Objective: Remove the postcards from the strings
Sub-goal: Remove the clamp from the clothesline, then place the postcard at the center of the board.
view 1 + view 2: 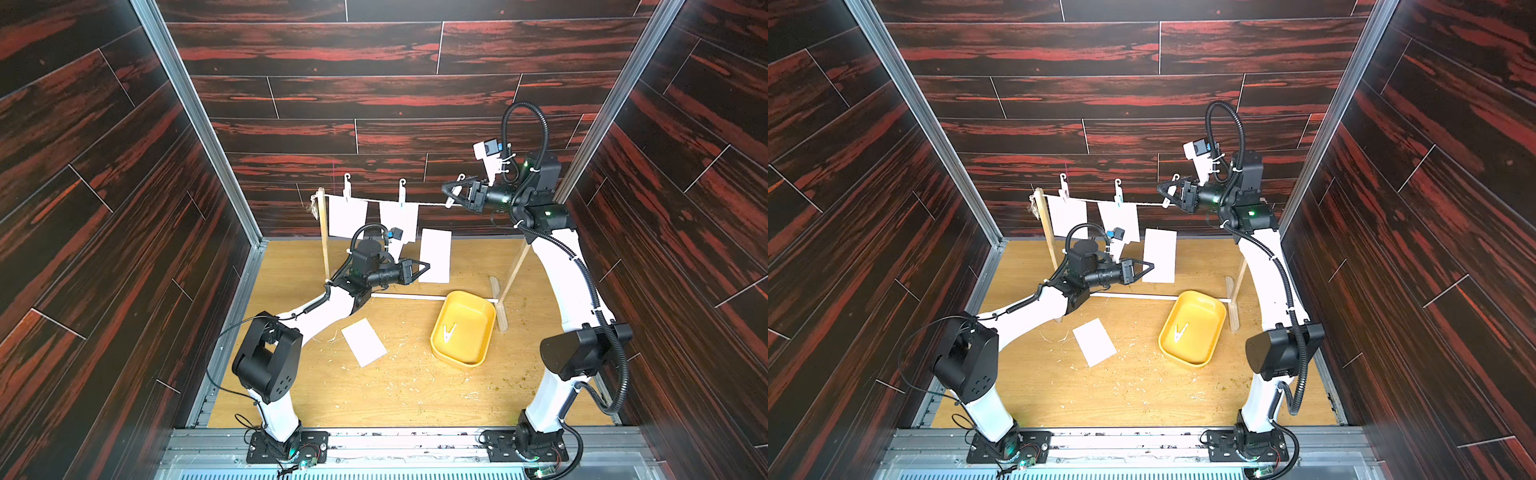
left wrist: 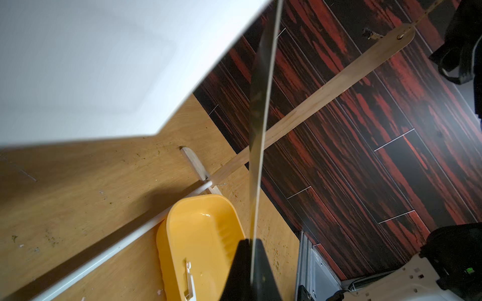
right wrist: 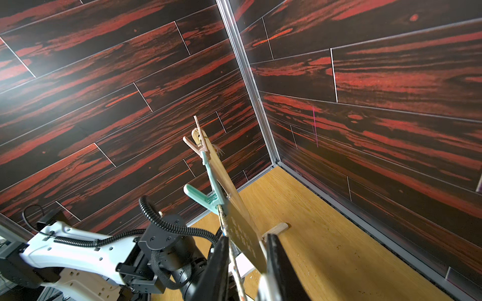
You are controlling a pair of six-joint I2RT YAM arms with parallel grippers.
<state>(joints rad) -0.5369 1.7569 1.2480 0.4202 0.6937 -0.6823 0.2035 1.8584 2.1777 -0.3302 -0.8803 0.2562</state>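
While two postcards (image 1: 347, 218) are seen hanging from the string (image 1: 428, 204) at centre frame, a third postcard (image 1: 436, 254) is held just below and to the right, pinched at its left edge by the fully closed left hand (image 1: 426, 266). Further right, a clothespin (image 1: 451, 201) on the string is clamped by the closed right hand (image 1: 446, 190). A fourth postcard (image 1: 364, 341) is seen lying flat on the surface (image 1: 395, 395), lower centre.

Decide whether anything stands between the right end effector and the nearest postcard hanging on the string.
Nothing visible does: only bare string runs from the right end effector, shut on a pale clothespin, to that postcard, which a teal clothespin pins up.
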